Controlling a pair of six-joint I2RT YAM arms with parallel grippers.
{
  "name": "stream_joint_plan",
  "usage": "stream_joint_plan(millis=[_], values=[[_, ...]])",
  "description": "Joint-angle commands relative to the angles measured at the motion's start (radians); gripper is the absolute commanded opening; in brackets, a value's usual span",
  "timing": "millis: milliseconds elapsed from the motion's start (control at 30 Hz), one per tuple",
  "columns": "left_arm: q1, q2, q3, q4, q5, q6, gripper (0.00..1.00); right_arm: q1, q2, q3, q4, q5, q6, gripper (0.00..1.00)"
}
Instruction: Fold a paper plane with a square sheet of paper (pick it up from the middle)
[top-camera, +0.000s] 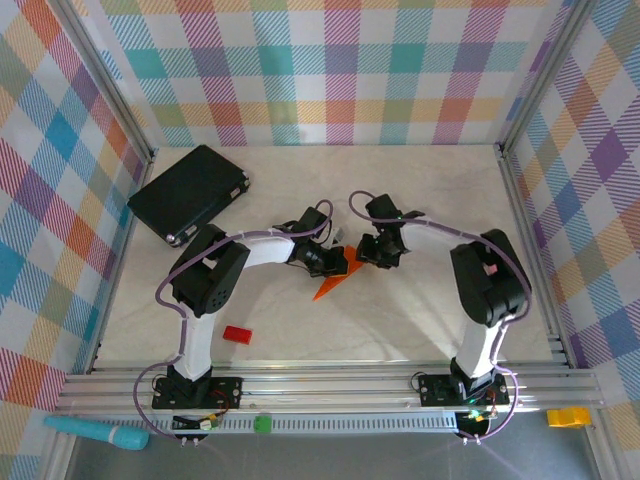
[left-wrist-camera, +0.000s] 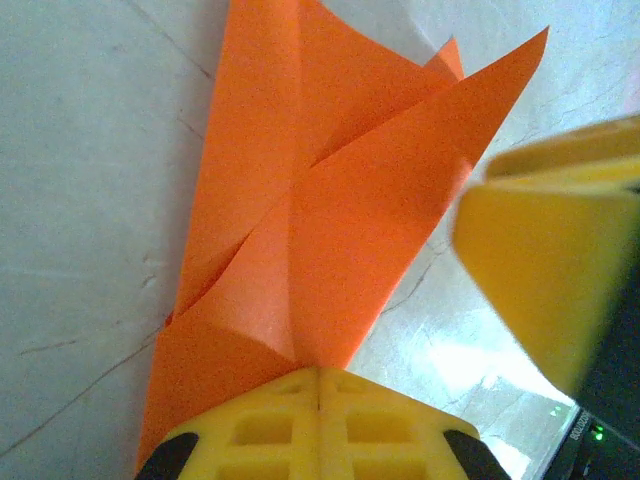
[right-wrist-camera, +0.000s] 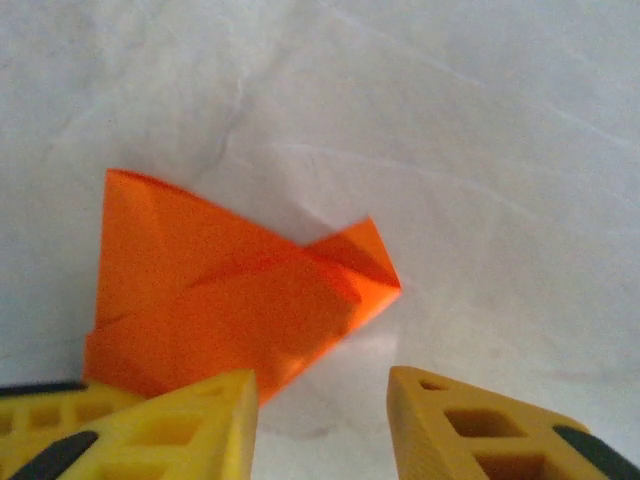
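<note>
Landmark: black flat case (top-camera: 188, 192), lying at the far left of the surface (top-camera: 400, 320).

Paper plane (top-camera: 332, 282): bright orange, folded narrow with a pointed tip. It lies on the surface well apart from the case, to the case's right and nearer the arm bases. The point aims at the near side, away from the case. Left wrist view: paper plane (left-wrist-camera: 330, 200) has a centre crease and overlapping angled flaps, and one flap stands a little off the surface.

Left hand (top-camera: 330, 262): on the end of the plane that faces the case. Left wrist view: left hand (left-wrist-camera: 318, 385) has its yellow fingers pressed together, and the orange paper comes out from under the seam between them. Noted as pinching the paper plane.

Right hand (top-camera: 368, 252): just beyond the plane, on the side away from the case. Right wrist view: right hand (right-wrist-camera: 320, 400) has its fingers spread, with bare surface in the gap. The paper plane (right-wrist-camera: 220, 290) is against one finger only, not between the two.

Small red block (top-camera: 237, 334): on the surface on the near side of the case, well apart from it.
</note>
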Motion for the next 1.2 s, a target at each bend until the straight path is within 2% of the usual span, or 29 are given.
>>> stream_joint_plan(millis=[0, 100, 167, 267, 367, 900, 1167], values=[[-0.006, 0.038, -0.058, -0.103, -0.082, 0.025, 0.00, -0.006, -0.105, -0.046, 0.095, -0.063, -0.002, 0.41], [-0.006, 0.038, -0.062, -0.101, -0.083, 0.024, 0.00, -0.004, -0.112, -0.102, 0.188, -0.169, 0.022, 0.35], [-0.006, 0.040, -0.062, -0.101, -0.084, 0.023, 0.00, -0.003, -0.093, -0.130, 0.252, -0.228, 0.051, 0.24], [-0.006, 0.038, -0.064, -0.099, -0.086, 0.023, 0.00, -0.003, -0.062, -0.152, 0.316, -0.266, 0.082, 0.10], [-0.006, 0.037, -0.065, -0.099, -0.086, 0.024, 0.00, -0.003, -0.034, -0.158, 0.359, -0.277, 0.094, 0.05], [-0.006, 0.026, -0.084, -0.092, -0.087, 0.013, 0.00, -0.018, 0.060, -0.205, 0.400, -0.226, 0.085, 0.01], [-0.006, 0.018, -0.125, -0.064, -0.088, -0.002, 0.00, -0.127, 0.094, -0.225, 0.452, -0.243, 0.047, 0.01]])
